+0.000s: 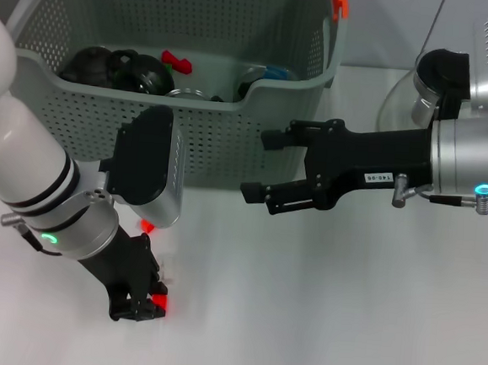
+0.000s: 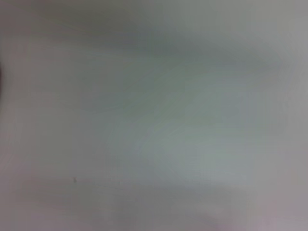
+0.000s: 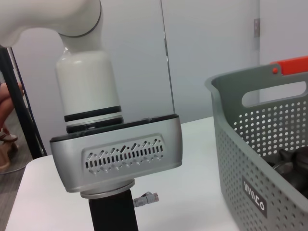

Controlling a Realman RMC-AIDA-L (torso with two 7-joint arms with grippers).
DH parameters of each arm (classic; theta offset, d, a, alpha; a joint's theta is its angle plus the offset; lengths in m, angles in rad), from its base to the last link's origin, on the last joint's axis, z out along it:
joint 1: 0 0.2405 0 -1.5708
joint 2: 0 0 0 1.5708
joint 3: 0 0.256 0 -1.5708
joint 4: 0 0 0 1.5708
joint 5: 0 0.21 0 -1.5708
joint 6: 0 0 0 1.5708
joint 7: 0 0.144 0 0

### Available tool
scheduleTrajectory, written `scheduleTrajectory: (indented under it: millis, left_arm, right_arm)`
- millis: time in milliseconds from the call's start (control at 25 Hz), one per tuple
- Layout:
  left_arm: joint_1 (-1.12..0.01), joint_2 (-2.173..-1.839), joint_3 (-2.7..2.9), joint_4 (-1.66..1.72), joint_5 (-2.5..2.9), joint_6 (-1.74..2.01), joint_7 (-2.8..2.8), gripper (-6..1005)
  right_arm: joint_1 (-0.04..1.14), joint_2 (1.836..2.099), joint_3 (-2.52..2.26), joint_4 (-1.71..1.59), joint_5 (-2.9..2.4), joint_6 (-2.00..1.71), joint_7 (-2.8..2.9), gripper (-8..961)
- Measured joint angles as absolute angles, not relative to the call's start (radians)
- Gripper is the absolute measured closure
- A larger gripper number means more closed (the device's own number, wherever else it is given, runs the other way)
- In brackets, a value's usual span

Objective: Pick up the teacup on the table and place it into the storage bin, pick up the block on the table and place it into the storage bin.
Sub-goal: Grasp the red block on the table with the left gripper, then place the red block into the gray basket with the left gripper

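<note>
The storage bin (image 1: 188, 136) stands at the back of the white table, and its perforated wall with a black label also shows in the right wrist view (image 3: 260, 159). Dark rounded items (image 1: 118, 69) lie inside it; I cannot tell whether one is the teacup. A red block (image 1: 159, 300) shows between the fingertips of my left gripper (image 1: 140, 305), with another red bit beside it; the gripper points down at the table in front of the bin. My right gripper (image 1: 256, 163) hovers open and empty just in front of the bin's right half. The left wrist view shows only a blurred pale surface.
A glass carafe with a black handle (image 1: 425, 83) stands at the back right, behind my right arm. A small red piece (image 1: 176, 60) and a blue item (image 1: 278, 71) also lie in the bin. My left arm's silver wrist housing (image 3: 115, 154) shows in the left half of the right wrist view.
</note>
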State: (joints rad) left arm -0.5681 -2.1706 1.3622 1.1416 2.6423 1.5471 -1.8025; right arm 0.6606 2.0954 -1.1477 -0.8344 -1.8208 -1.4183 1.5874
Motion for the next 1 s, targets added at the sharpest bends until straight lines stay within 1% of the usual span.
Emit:
scheduleTrajectory:
  millis: [120,560,880,1000]
  left_arm:
    - [-0.572,-2.17,1.363,1.141,2.646,1.547,-1.803,740]
    - [-0.576,-2.169,1.369,1.148,2.65,1.561,-1.812,798]
    - [-0.554,-2.171,1.331,1.224,2.627,1.615,-1.839,802]
    - [-0.533,-2.172,1.256,1.279,2.536,1.659,-1.878,797]
  right_arm:
    - [0.661,2.095,-1.142,-0.834,-1.821,-1.418,1.587,22]
    - [0.661,2.095,-1.14,-0.834,-1.821,-1.417,1.588,23]
    - [0.66,2.095,-1.14,-0.834,-1.821,-1.419,1.588,23]
    - [0.656,2.095,-1.14,-0.833,-1.821,-1.422,1.588,22]
